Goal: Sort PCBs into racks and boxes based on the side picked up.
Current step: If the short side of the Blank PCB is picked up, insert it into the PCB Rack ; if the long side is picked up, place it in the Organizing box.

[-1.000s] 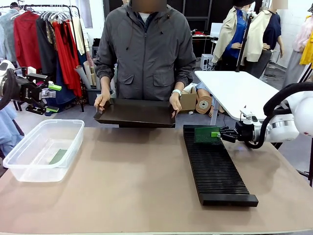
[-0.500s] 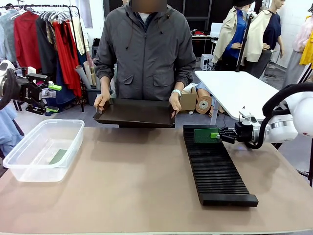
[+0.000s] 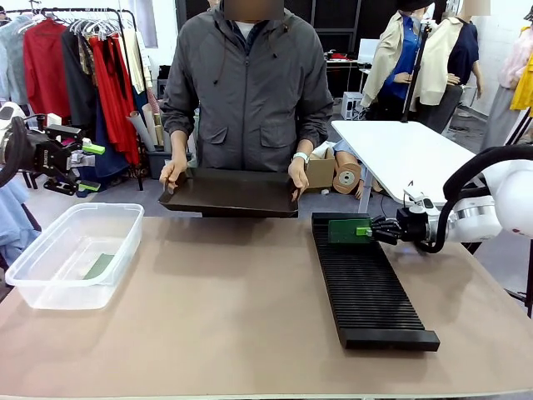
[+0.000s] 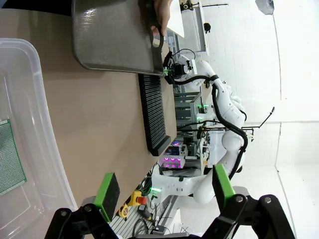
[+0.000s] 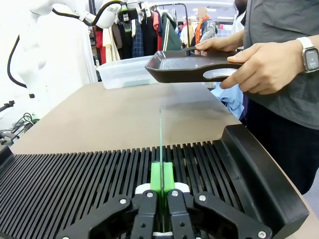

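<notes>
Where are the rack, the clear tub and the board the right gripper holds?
rack (image 3: pixel 366 292): front view, middle of its ribbed top
clear tub (image 3: pixel 50 293): front view, near wall
board (image 3: pixel 341 229): front view, green face
right gripper (image 3: pixel 366 230): front view, fingertips

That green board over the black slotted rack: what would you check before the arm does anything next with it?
1. Right tool shut on the thin green circuit board: ok, its pads pinch one edge.
2. Board upright on edge: ok in the right wrist view.
3. Board lined up over the long black ribbed rack, at its far end: ok; whether it sits in a slot, cannot tell.
4. Person's hands away from the rack: ok, both hold a flat black tray beyond it.
5. Left tool open, empty, off to the side: ok.
6. Clear plastic tub in place: ok, one green board lies inside.
</notes>
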Robot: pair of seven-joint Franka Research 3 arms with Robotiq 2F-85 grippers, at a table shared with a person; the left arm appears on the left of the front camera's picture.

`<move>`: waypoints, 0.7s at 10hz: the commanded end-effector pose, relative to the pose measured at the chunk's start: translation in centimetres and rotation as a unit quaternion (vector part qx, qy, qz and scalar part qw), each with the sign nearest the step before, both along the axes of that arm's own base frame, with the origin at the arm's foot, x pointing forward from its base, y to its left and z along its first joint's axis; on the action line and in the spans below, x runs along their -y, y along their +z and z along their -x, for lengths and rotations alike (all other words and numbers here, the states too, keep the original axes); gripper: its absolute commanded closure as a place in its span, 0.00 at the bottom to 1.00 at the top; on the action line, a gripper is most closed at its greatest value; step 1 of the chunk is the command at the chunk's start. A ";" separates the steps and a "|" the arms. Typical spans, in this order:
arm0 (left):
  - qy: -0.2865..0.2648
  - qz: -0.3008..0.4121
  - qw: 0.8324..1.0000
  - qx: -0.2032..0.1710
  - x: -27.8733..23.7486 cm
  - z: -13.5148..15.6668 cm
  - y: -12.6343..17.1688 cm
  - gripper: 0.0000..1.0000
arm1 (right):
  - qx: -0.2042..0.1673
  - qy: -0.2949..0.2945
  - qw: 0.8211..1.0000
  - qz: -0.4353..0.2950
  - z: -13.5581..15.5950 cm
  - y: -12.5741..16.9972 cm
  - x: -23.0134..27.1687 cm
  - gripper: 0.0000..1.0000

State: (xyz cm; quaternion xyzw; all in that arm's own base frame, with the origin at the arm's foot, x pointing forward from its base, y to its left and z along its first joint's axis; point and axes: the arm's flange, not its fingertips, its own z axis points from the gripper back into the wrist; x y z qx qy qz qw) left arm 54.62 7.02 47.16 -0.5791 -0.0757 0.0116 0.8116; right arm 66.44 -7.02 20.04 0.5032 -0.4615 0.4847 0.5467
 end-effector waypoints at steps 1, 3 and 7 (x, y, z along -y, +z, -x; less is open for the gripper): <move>0.001 -0.006 1.000 0.002 0.0 0.2 0.2 0.03 | -0.011 -0.019 1.000 0.015 -1.9 -1.6 0.9 1.00; 0.001 -0.006 1.000 0.002 0.0 0.2 0.2 0.03 | -0.012 -0.028 0.999 0.013 -2.1 -1.6 1.5 1.00; 0.001 -0.006 1.000 0.002 0.0 0.2 0.2 0.03 | -0.013 -0.036 0.999 0.008 -2.0 -0.8 1.5 0.96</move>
